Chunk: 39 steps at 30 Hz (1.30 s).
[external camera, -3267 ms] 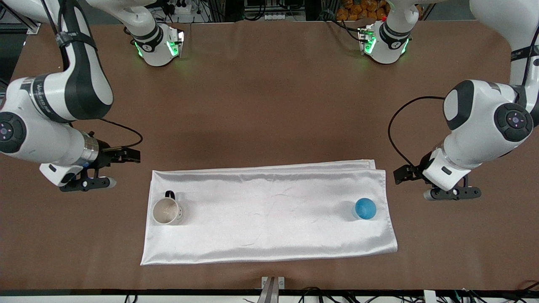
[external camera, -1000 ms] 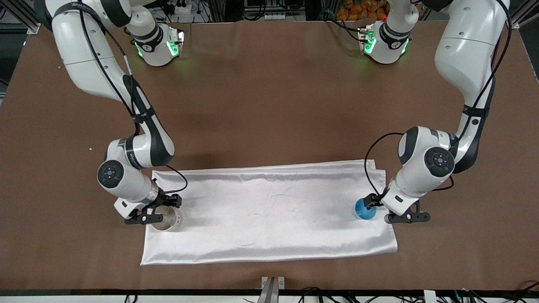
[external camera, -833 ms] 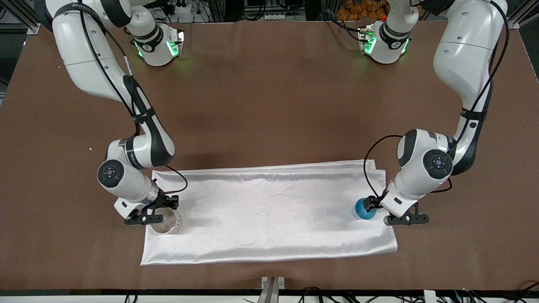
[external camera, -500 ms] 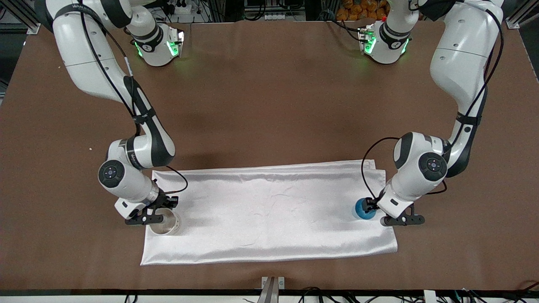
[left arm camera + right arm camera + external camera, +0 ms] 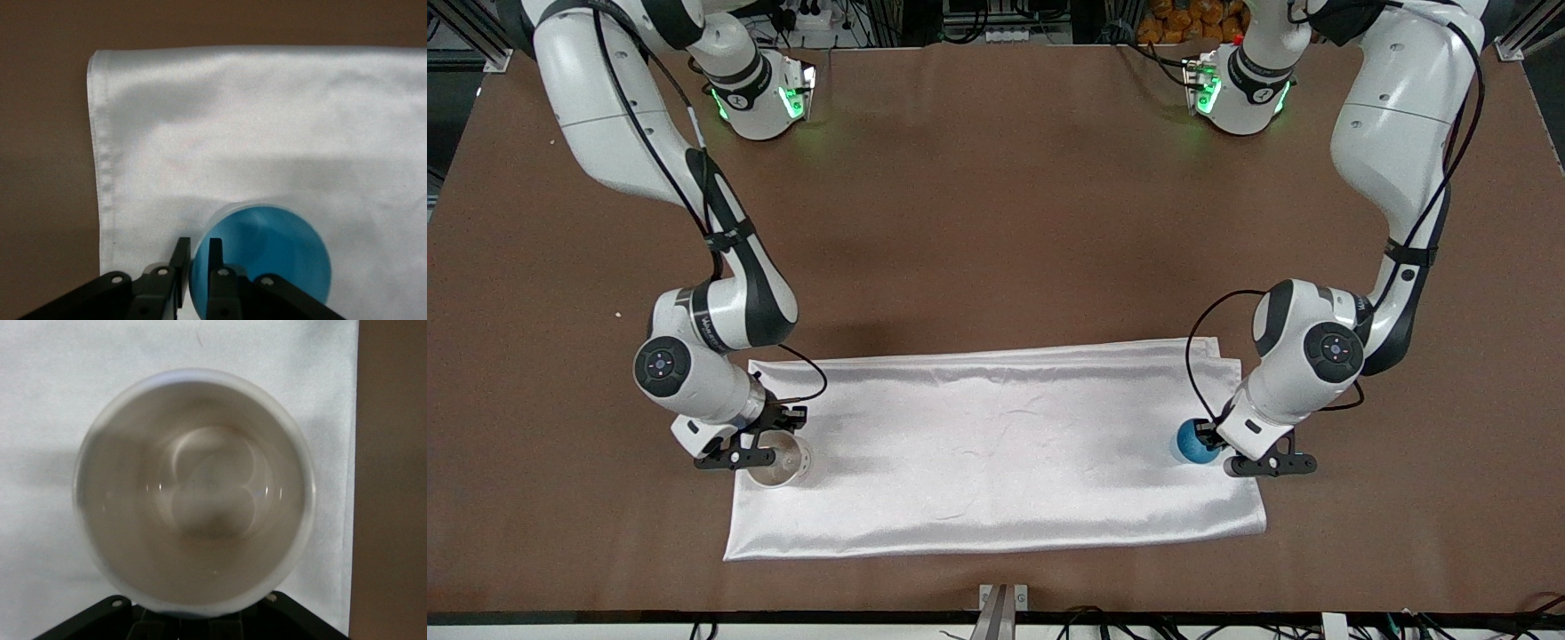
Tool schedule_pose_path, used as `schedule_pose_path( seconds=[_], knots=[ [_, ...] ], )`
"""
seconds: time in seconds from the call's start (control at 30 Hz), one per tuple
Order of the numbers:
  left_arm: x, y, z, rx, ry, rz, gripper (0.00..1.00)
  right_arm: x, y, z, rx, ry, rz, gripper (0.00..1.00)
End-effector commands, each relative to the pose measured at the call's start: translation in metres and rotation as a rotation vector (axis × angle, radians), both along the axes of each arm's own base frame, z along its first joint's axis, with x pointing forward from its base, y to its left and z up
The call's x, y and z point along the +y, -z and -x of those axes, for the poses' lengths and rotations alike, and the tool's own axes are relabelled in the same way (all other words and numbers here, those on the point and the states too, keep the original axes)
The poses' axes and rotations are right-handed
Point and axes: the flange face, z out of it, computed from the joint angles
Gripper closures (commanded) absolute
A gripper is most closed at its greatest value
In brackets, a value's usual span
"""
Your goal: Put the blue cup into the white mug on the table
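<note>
The blue cup [image 5: 1190, 443] stands on the white cloth at the left arm's end. My left gripper [image 5: 1208, 436] is at its rim. In the left wrist view the cup [image 5: 267, 260] has one finger [image 5: 180, 267] outside its wall and one inside, and the gripper [image 5: 197, 267] is closing on the rim. The white mug [image 5: 783, 464] is on the cloth at the right arm's end. My right gripper [image 5: 781, 422] is over its handle side, which hides the handle, and holds the mug. The mug's cream inside [image 5: 193, 493] fills the right wrist view. The brown table [image 5: 996, 222] lies under all.
A shiny white cloth [image 5: 996, 444] lies flat between mug and cup, nearer the front camera than the table's middle. Its edge and bare table [image 5: 40, 133] show in the left wrist view. Both arm bases [image 5: 760, 98] stand at the table's back edge.
Both arms came in from the table's ends and lowered onto the mug and the cup. The mug has shifted slightly toward the front camera. The left gripper edged closer onto the cup.
</note>
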Motion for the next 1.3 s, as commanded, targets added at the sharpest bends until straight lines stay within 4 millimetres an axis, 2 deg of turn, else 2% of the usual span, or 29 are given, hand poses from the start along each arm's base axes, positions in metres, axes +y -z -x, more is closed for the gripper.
schedule_pose_path(
  seconds=[0.0,0.13,0.3,0.47,0.73,0.9,1.07,1.27],
  knots=[
    [-0.002,-0.005,-0.005,-0.024,-0.005,-0.013,1.0,0.03,-0.042,0.034,0.048,0.016,-0.044,1.0],
    [-0.002,-0.011,-0.006,-0.036,0.005,-0.023,1.0,0.055,-0.052,0.057,0.067,0.01,-0.063,1.0],
    [0.0,-0.033,-0.007,-0.065,0.027,-0.052,1.0,0.089,-0.066,0.081,0.08,-0.016,-0.081,1.0],
    [-0.002,-0.063,-0.002,-0.05,0.036,-0.077,1.0,0.138,-0.079,0.107,0.103,-0.023,-0.097,1.0],
    [-0.027,-0.112,0.017,-0.011,0.055,-0.107,1.0,0.215,-0.084,0.16,0.122,0.058,-0.018,1.0],
    [-0.062,-0.127,0.036,0.027,0.042,-0.119,1.0,0.253,-0.081,0.199,0.139,0.106,-0.003,1.0],
    [-0.101,-0.133,0.054,0.036,0.025,-0.115,1.0,0.267,-0.065,0.222,0.121,0.154,0.045,1.0],
    [-0.138,-0.127,0.075,0.075,0.014,-0.128,1.0,0.268,-0.041,0.239,0.106,0.19,0.027,1.0]
  ],
)
